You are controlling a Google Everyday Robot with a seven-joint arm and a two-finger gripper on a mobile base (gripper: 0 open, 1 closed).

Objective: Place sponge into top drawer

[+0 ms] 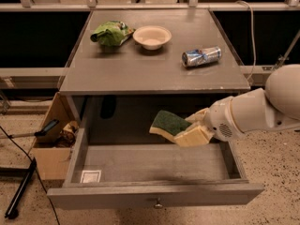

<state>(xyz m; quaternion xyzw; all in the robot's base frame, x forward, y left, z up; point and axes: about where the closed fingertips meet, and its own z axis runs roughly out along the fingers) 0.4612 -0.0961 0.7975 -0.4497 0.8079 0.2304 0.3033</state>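
In the camera view, the end effector (194, 130) hung above the open top drawer (159, 164), over its right half. It was clamped on the sponge (169, 124), which was held clear of the drawer floor. The sponge jutted from the end effector toward the drawer's left side. Its long axis ran roughly along the drawer's width and was tilted, with the dark green face up and the yellow foam beneath. The drawer floor under it looked bare; a white label (90, 176) lay in the drawer's front left corner, well apart. Above the drawer, the table (150, 69) carried a snack bag (110, 33), a bowl (152, 36) and a can (201, 56). The coming move, I judged, called only for lowering and letting go.
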